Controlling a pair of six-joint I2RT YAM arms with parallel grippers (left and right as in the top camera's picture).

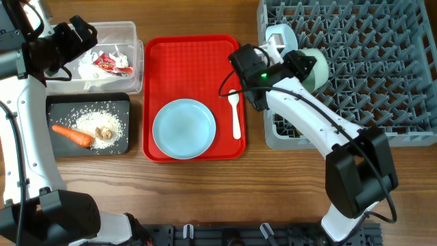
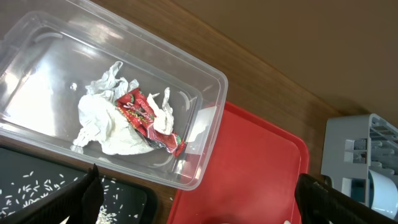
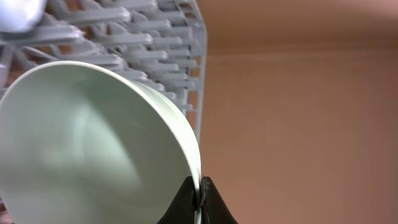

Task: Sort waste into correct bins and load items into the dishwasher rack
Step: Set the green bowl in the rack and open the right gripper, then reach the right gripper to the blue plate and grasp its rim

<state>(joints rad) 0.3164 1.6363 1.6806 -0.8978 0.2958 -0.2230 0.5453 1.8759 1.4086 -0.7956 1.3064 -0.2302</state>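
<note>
You're holding the pale green bowl [image 3: 93, 155], smooth and glossy, tipped on edge at the dishwasher rack's [image 1: 382, 68] 9 o'clock side, likely to slot it between the grey pegs [image 3: 124, 37]. Right tool [image 3: 199, 198] is clenching its thin rim. Left tool [image 2: 202, 199] is hanging spread and empty over the clear tub [image 2: 205, 93], which is holding crumpled tissue [image 2: 106, 124] and a shiny wrapper [image 2: 143, 115].

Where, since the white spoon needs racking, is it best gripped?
Probably mid-handle on the white spoon, from straight above, fingers closing across its narrow width: it lies flat on the red tray, between the plate and the tray's rim.
</note>
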